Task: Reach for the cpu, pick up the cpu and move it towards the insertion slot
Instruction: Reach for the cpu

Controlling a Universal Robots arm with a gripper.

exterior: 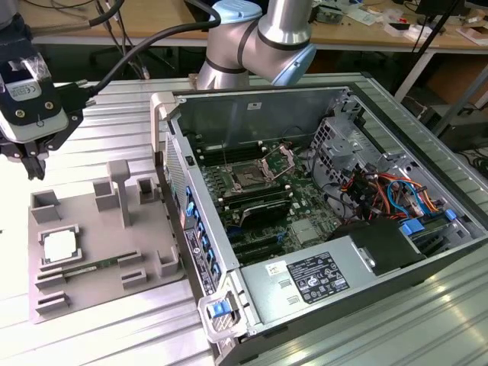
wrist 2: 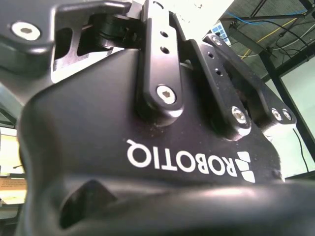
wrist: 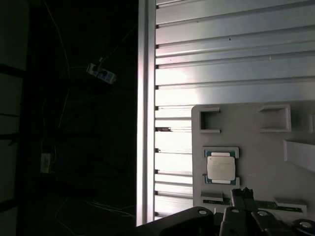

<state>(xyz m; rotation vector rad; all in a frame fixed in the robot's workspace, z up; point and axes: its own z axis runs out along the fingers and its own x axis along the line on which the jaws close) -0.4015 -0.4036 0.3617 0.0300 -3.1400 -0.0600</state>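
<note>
Hovering | claw (exterior: 32,169) pointing down near grey plate (exterior: 95,242) | cpu (exterior: 59,245) untouched

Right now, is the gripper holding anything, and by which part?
Nothing. The gripper hangs above the grey fixture plate, apart from the cpu, which lies in its pocket there.

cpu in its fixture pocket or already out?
In. The cpu lies flat in its pocket on the grey fixture plate. The gripper hangs above, apart from the cpu.
</note>
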